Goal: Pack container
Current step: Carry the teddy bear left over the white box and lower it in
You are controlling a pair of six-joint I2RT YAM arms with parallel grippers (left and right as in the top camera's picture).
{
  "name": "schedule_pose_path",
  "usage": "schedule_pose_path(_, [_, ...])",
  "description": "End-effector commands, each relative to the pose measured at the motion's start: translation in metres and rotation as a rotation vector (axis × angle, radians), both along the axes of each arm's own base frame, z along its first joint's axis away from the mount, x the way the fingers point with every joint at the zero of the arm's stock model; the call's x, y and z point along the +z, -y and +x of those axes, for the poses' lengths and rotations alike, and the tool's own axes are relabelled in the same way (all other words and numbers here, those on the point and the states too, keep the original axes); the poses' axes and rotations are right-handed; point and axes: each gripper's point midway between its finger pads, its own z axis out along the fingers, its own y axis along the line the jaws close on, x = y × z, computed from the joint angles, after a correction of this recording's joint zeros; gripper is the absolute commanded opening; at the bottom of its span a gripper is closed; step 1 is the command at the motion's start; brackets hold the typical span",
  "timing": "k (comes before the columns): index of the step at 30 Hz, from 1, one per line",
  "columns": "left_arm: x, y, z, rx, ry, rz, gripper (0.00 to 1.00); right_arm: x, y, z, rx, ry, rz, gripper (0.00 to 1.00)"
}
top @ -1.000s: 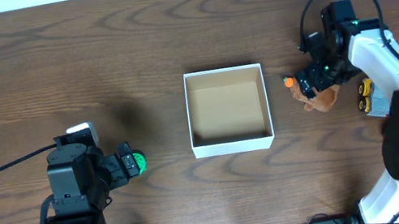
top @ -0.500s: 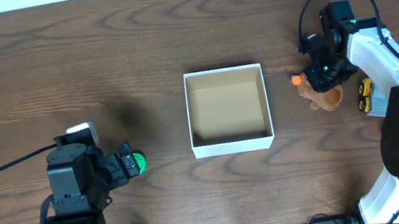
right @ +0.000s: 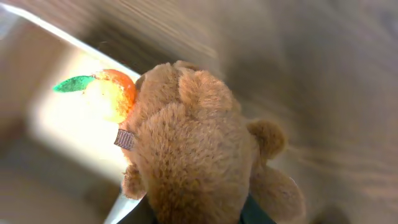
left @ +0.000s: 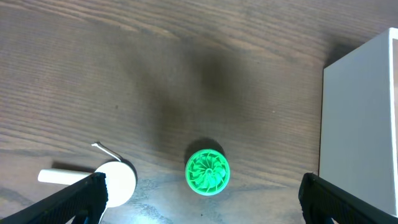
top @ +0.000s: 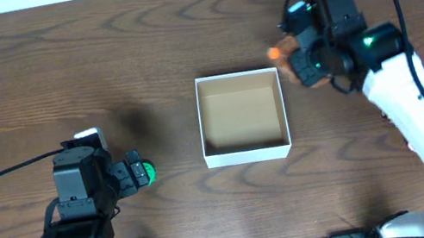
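container (top: pixel 249 156) sits at mid table (top: pixel 95 52). round toy (top: pixel 145 173) lies on table to its left, well apart, just before left gripper (top: pixel 135 174). plush bear (right: pixel 193 155) is up in right gripper (top: pixel 299 58), at container's far right corner.

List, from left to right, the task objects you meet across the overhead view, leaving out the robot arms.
green round toy → container → plush bear
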Motion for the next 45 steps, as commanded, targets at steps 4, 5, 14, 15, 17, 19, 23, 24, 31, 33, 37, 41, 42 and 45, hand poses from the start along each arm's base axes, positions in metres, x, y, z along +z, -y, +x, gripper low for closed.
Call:
schedule_pose_path(4, [0.007, 0.001, 0.003, -0.008, 0.013, -0.005, 0.98, 0.000, -0.071, -0.027, 0.113, -0.023, 0.061, 0.11])
schedule_pose_path(5, [0.007, 0.001, 0.003, -0.008, 0.013, -0.005, 0.98, -0.004, -0.081, -0.028, 0.136, -0.027, 0.060, 0.11])
schedule_pose_path(14, [0.007, 0.001, 0.003, -0.008, 0.010, -0.005, 0.98, -0.061, -0.119, -0.026, 0.011, -0.168, 0.103, 0.15])
schedule_pose_path(15, [0.007, 0.001, 0.002, -0.008, 0.009, -0.005, 0.98, -0.067, -0.119, -0.026, -0.001, -0.185, 0.099, 0.15])
schedule_pose_path(17, [0.006, 0.001, 0.002, -0.008, 0.007, -0.004, 0.98, -0.080, -0.121, -0.024, -0.003, -0.207, 0.083, 0.17])
schedule_pose_path(19, [0.006, 0.001, 0.002, -0.008, 0.007, -0.004, 0.98, -0.089, -0.123, -0.020, 0.027, -0.206, 0.067, 0.17])
schedule_pose_path(23, [0.006, 0.001, 0.002, -0.008, 0.007, -0.004, 0.98, -0.098, -0.127, -0.015, 0.094, -0.190, 0.042, 0.21])
schedule_pose_path(24, [0.006, 0.001, 0.002, -0.008, 0.007, -0.004, 0.98, -0.099, -0.128, -0.015, 0.107, -0.191, 0.037, 0.22])
schedule_pose_path(31, [0.006, 0.001, 0.002, -0.008, 0.007, -0.004, 0.98, -0.101, -0.139, -0.025, -0.040, -0.268, 0.140, 0.24])
schedule_pose_path(33, [0.006, 0.001, 0.002, -0.008, 0.007, -0.004, 0.98, -0.100, -0.146, -0.028, -0.086, -0.294, 0.187, 0.24])
schedule_pose_path(37, [0.006, 0.001, 0.002, -0.008, 0.007, -0.004, 0.98, -0.098, -0.159, -0.030, -0.130, -0.294, 0.232, 0.22])
schedule_pose_path(41, [0.006, 0.001, 0.002, -0.008, 0.007, -0.004, 0.98, -0.097, -0.163, -0.029, -0.235, -0.293, 0.262, 0.17])
schedule_pose_path(42, [0.006, 0.001, 0.002, -0.007, 0.007, -0.005, 0.98, -0.097, -0.162, -0.028, -0.260, -0.286, 0.260, 0.17])
schedule_pose_path(45, [0.006, 0.001, 0.002, -0.007, 0.007, -0.005, 0.98, -0.098, -0.155, -0.024, -0.336, -0.251, 0.241, 0.17])
